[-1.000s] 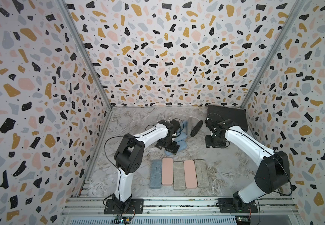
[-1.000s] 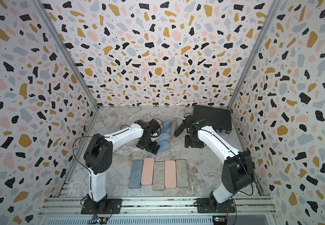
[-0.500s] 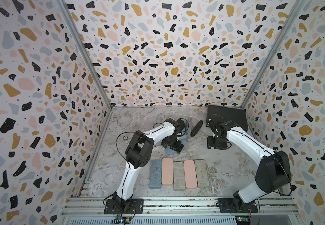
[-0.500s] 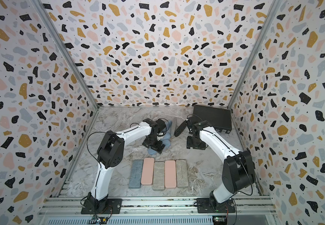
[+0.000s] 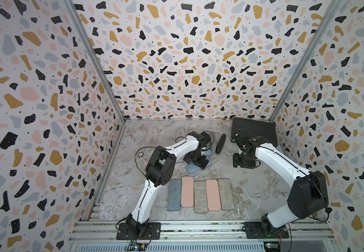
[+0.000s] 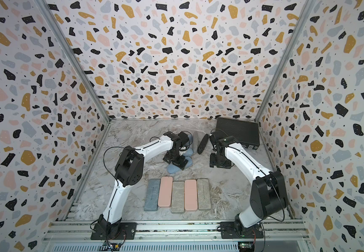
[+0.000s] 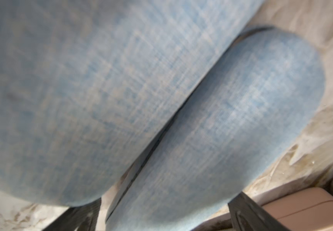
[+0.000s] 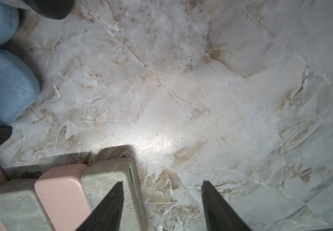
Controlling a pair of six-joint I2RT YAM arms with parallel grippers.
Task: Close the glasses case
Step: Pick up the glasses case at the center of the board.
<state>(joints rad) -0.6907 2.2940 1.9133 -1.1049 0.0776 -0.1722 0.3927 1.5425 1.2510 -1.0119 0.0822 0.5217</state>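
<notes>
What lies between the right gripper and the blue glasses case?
Nothing: in both top views only bare marble table separates the right gripper from the blue glasses case. The black oval thing lies farther back.

L arm elbow (image 5: pixel 161 166) swung in toward centre, blue glasses case (image 5: pixel 192 169) now poking out near-side of L fingers (image 7: pixel 241 212).

Five closed cases (image 5: pixel 200 196) lie in a row, a black box (image 5: pixel 253 131) well behind them.
</notes>
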